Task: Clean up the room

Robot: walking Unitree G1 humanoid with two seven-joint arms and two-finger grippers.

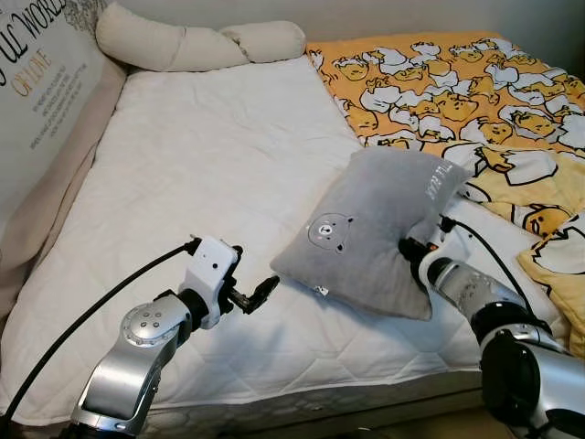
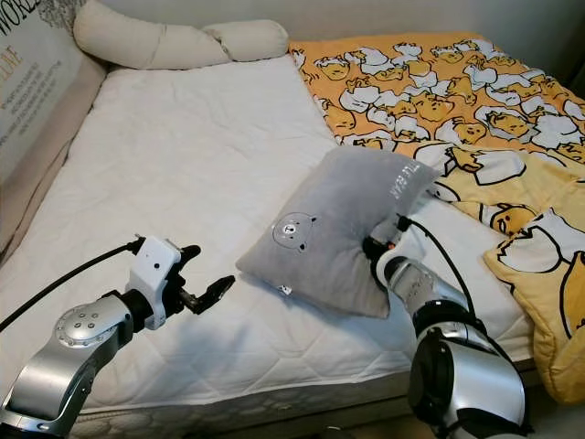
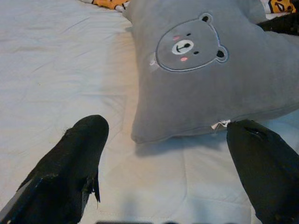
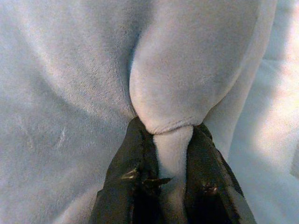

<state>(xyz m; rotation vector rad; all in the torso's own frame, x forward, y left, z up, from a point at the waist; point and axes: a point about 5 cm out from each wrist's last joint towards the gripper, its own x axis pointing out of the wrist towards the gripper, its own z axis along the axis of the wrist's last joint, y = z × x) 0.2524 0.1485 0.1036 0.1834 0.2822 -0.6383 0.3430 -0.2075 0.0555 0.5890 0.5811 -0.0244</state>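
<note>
**Pillow pinched, ready to be placed**

While the right gripper holds a fold of the grey pillow tight between its fingers, the pillow sits propped at a tilt on the white mattress, its far corner raised near the yellow duck blanket. The left gripper hovers just off the pillow's near corner, fingers spread wide and holding nothing.

The step in hand looks like carrying the pillow up to the head of the bed, where a cream bolster lies. The pinch takes only a small fold at one edge, so the pillow will likely swing and sag when lifted. A sound way is to bring the left fingers onto the near corner by the small tag and close on a good thickness of fabric, then lift with both arms together, keeping the pillow level and clear of the blanket. Set it flat before letting go.
</note>
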